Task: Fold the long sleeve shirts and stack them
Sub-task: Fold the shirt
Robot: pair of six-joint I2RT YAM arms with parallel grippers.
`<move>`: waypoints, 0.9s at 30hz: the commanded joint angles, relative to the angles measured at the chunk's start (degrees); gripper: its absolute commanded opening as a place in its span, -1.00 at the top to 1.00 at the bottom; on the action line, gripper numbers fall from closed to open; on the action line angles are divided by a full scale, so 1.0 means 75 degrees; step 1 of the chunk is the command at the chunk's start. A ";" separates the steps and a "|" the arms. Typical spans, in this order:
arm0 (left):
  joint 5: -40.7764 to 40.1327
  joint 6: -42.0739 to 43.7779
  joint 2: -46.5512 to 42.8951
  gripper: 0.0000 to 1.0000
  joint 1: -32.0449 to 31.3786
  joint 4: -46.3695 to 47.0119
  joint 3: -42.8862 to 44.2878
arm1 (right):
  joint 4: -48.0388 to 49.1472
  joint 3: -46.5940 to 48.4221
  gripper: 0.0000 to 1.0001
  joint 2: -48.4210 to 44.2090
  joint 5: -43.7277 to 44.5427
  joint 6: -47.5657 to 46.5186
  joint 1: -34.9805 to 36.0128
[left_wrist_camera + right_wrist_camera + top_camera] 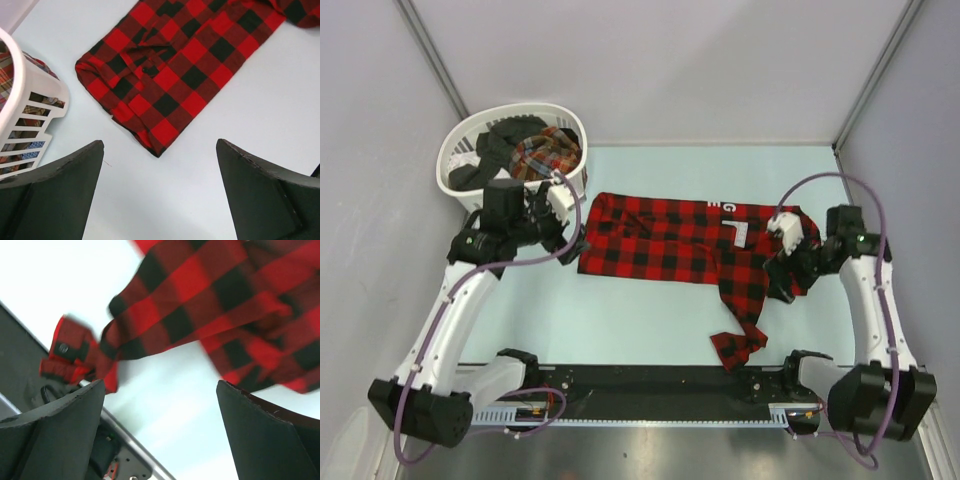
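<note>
The red-and-black checked flannel shirt (pixel 660 245) lies spread mid-frame on the pale bench (pixel 620 320), one sleeve trailing lower right; folding looks barely begun, and nothing is stacked; a finer multicolour plaid shirt (pixel 542 150) sits in the white slatted plastic basket (pixel 455 165), upper left; the left pincer (pixel 160 144) and right pincer (pixel 160 384) both gape wide, empty.

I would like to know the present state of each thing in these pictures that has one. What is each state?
basket: upright, filled with crumpled clothes.
plaid shirt: crumpled inside the basket, not folded.
red-and-black shirt: spread out flat, one sleeve trailing loose with its cuff bunched.
left hand: open, holding nothing, above the shirt's corner.
right hand: open, holding nothing, above the trailing sleeve.
</note>
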 commanded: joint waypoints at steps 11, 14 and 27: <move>0.0232 0.1299 -0.1924 -0.99 -0.0658 -0.0131 -0.2034 | -0.0605 -0.1711 -0.84 -0.0976 0.2166 -0.0407 0.1649; 0.0548 0.1076 -0.2110 -0.99 -0.0681 -0.0131 -0.2151 | -0.0617 -0.1840 -0.80 -0.0719 0.2365 -0.0466 0.2152; -0.0295 0.1053 -0.2686 -0.99 -0.0670 -0.0494 -0.2222 | 0.0728 -0.2320 -0.26 0.1707 0.2283 -0.0116 0.3898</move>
